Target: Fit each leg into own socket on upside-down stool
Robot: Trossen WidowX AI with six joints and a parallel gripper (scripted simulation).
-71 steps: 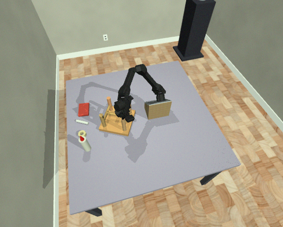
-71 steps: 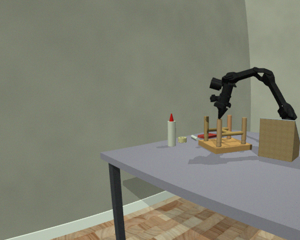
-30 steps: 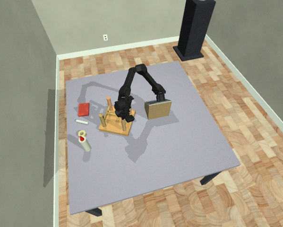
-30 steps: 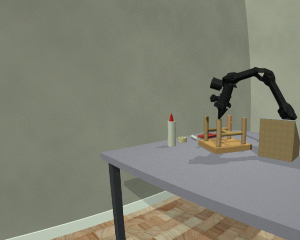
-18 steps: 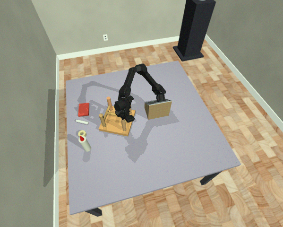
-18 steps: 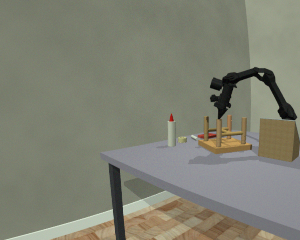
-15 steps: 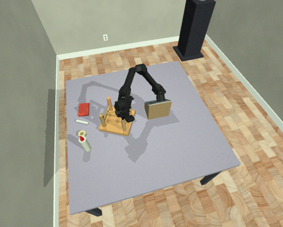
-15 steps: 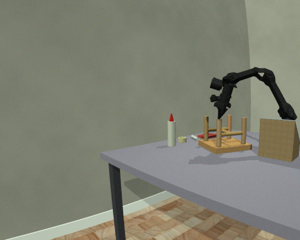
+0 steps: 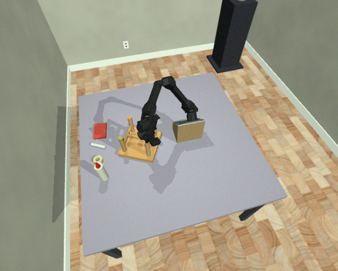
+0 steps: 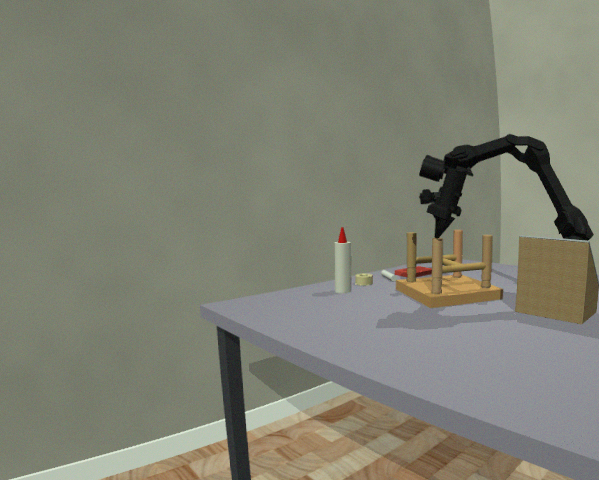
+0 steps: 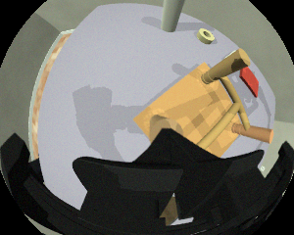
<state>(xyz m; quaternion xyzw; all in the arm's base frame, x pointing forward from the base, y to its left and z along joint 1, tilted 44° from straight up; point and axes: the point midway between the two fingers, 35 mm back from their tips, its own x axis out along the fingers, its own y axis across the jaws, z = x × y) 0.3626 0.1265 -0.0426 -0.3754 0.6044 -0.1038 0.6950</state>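
Claw (image 9: 154,141) clenched, nothing in it. Top view: it hangs over the stool (image 9: 138,145), at the front right corner; the wrist body hides the leg nearest the wooden block. Stool sits upside down, seat (image 9: 134,154) flat on the counter (image 9: 192,186). Three legs show upright around the arm, joined by rungs. Red pad (image 9: 100,130) lies beyond the stool on the side away from the block, white stick (image 9: 97,145) between pad and glue bottle (image 9: 101,170), tape roll (image 9: 97,158) right by the bottle. Arm base stands behind the block.

Exterior view: claw (image 10: 438,230) points down at a slant, fingers together in a single tip, right at the top of the front leg (image 10: 437,265); contact or a small gap, cannot tell. All four legs stand vertical in the seat (image 10: 457,294), cross rungs level between them. Glue bottle (image 10: 342,263) upright with red cap, well apart from the stool; tape roll (image 10: 363,279) just beside the bottle on the stool side. Block (image 10: 553,279) on the other side of the stool, near but not touching.

Wrist view: claw (image 11: 169,186) fills the lower frame, dark fingers pressed shut. Seat (image 11: 186,117) tilts across the middle from lens distortion, two legs visible at the far edge. Bottle (image 11: 173,8) and tape roll (image 11: 206,35) past the stool.
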